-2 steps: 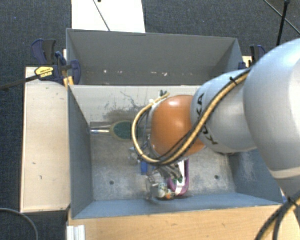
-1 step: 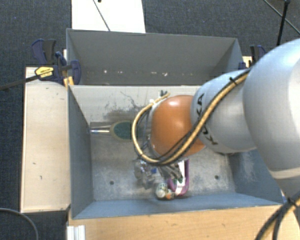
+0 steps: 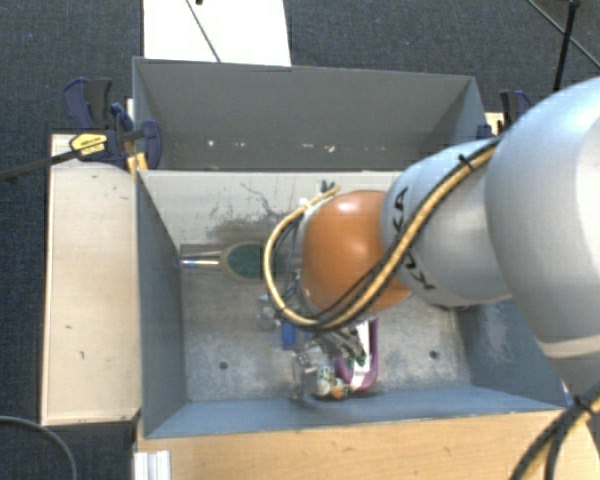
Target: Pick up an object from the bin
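My gripper [image 3: 318, 366] reaches down near the bin's front wall, below the orange cover on the wrist. Right beside it on the right lies a purple thing [image 3: 371, 356], partly hidden by the gripper. A small blue piece [image 3: 287, 335] shows at the gripper's left side. Small bits in orange and green [image 3: 332, 389] lie at its lower end against the front wall. I cannot make out whether any of them is in the gripper.
A tool with a dark green oval head [image 3: 246, 260] and a metal handle [image 3: 200, 259] lies on the bin floor to the left, apart from the gripper. The arm covers the bin's right half.
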`<state>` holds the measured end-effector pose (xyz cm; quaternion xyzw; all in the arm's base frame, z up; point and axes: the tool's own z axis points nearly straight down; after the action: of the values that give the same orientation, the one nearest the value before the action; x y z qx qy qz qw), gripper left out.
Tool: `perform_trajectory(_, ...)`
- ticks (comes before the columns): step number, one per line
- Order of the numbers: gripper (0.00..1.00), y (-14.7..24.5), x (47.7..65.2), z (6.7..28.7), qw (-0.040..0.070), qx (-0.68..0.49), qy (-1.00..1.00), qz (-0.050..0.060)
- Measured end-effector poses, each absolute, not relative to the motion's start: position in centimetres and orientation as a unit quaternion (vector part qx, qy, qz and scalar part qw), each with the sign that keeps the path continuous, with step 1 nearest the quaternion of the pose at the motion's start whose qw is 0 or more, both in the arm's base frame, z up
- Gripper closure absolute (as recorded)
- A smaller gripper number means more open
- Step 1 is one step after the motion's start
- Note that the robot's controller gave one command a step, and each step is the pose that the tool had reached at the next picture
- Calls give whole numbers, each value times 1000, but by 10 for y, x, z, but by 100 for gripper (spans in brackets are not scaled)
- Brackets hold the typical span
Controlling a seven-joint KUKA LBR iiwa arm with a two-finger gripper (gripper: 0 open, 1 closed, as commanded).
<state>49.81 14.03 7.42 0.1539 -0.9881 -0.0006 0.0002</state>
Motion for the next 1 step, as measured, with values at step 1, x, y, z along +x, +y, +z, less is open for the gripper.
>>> perform_trajectory(1,100,140,498,74,0,152,-988,-1)
